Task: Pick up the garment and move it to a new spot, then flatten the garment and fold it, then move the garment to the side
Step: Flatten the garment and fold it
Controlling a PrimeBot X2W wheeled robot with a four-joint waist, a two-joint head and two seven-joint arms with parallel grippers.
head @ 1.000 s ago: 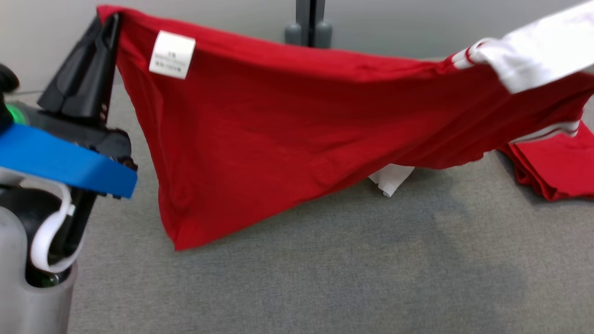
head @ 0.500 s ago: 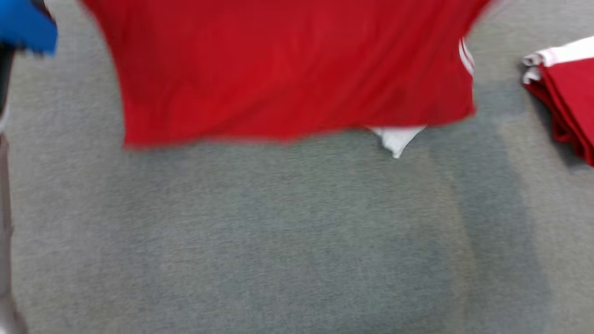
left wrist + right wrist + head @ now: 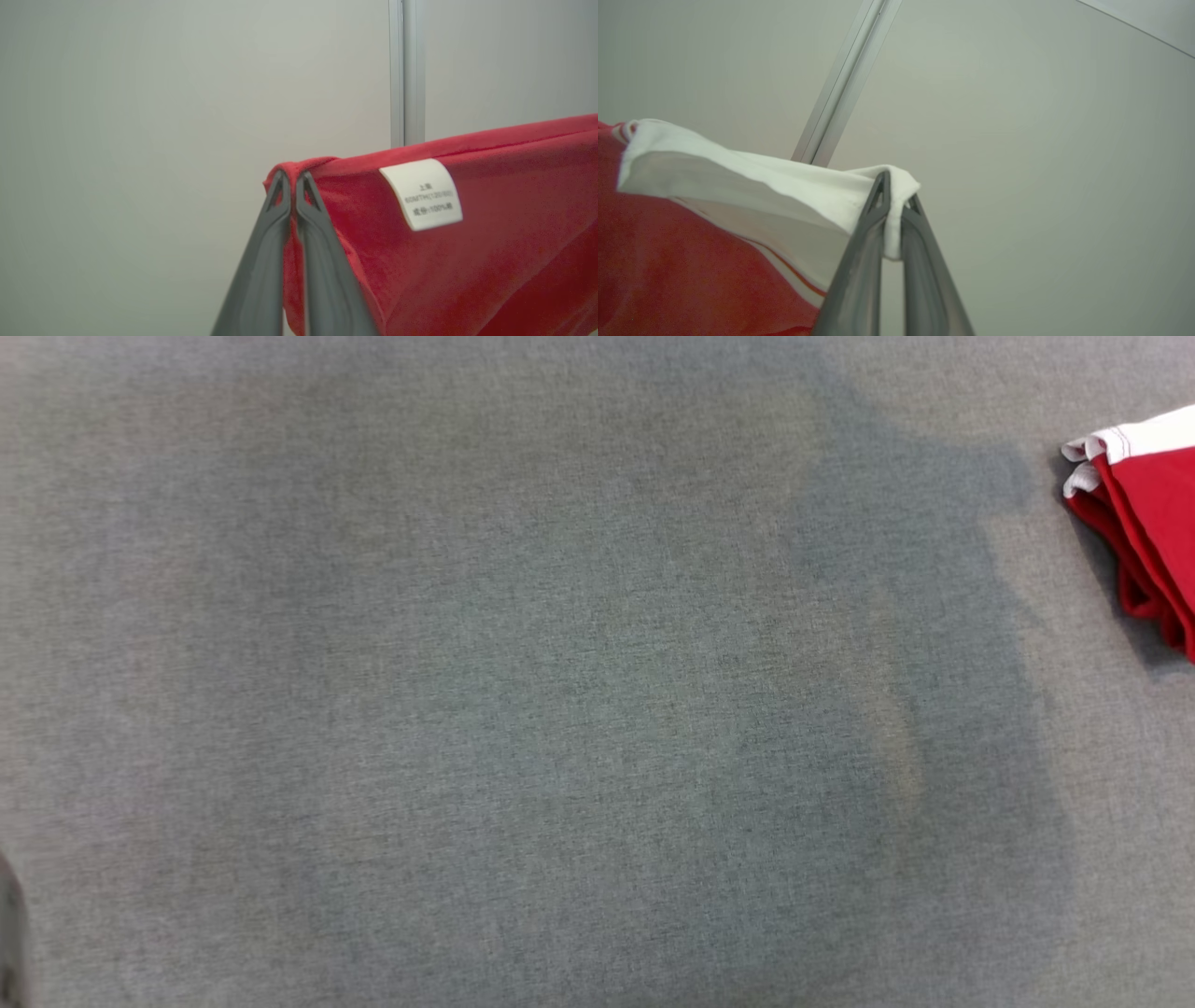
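Grey cloth tabletop (image 3: 467, 709) spreads under the head camera, with a folded red and white pile (image 3: 1146, 513) at the 2 o'clock edge. A second ago that pile sat nearer 3 o'clock and the stretched shirt hung across the top. The whole picture has shifted, so the camera has tipped down, not the pile moved.

The red garment (image 3: 476, 280) is held up in the air in front of a pale wall (image 3: 140, 116) and a metal post (image 3: 406, 70). The left gripper (image 3: 293, 179) is clenched on a red corner, with a white label (image 3: 423, 193) just beside it at 3 o'clock. The right gripper (image 3: 895, 198) is pinched tight on the garment's white band (image 3: 784, 186), which runs off toward 9 o'clock. Both held it a second ago too
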